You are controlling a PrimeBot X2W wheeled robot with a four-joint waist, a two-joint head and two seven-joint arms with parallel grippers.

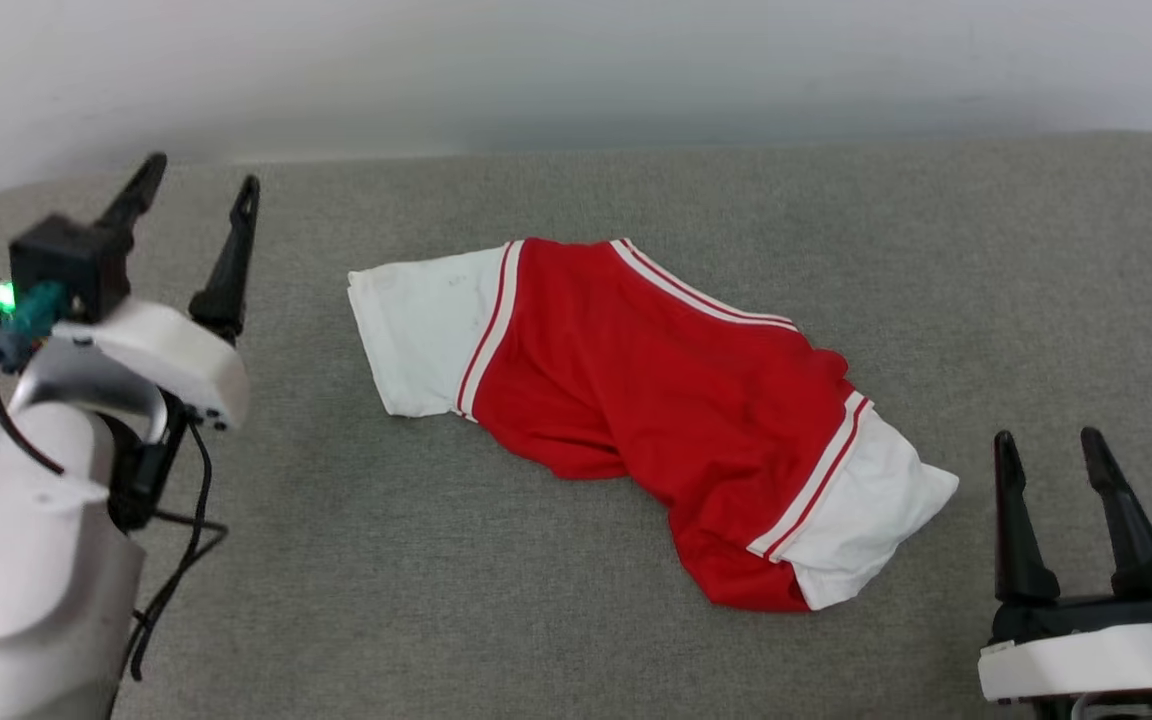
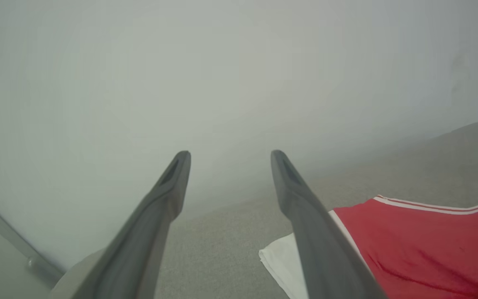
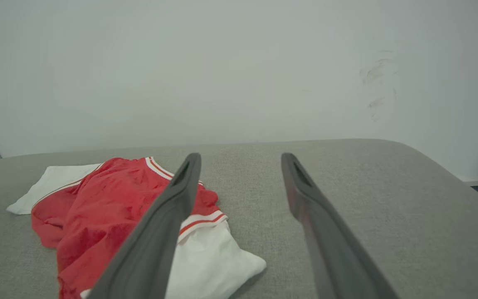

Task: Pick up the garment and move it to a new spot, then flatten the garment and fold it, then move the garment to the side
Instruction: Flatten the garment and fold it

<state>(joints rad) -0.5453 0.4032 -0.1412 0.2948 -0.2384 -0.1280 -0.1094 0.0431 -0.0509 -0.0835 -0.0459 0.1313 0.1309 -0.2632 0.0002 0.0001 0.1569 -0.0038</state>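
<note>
Black fingers of the left gripper (image 1: 203, 172) spread wide with nothing between them, at the far left, tips toward the wall (image 1: 576, 60). Small green light (image 1: 3, 296) on the wrist behind them, and a black cable (image 1: 176, 560) hanging beside the pale forearm. To the right of that gripper and well apart from it, the shirt (image 1: 656, 390): red, crumpled, lying on the grey surface (image 1: 576, 620) near its middle, stretched slantwise from far left to near right. At its left end, the end closest to the left gripper, a white sleeve (image 1: 421, 330) edged with red-and-white striped trim. At its near right end, the second sleeve (image 1: 866, 520), white with the same trim. Further right, in the near right corner, the right gripper (image 1: 1048, 436), fingers likewise parted and holding nothing, near the second sleeve but not touching it. Underneath all of it, grey woven cloth, rounded at the far corners and running up to the wall. Beyond that, plain pale paint with a few faint dark scuffs (image 3: 376, 74) toward the right.
</note>
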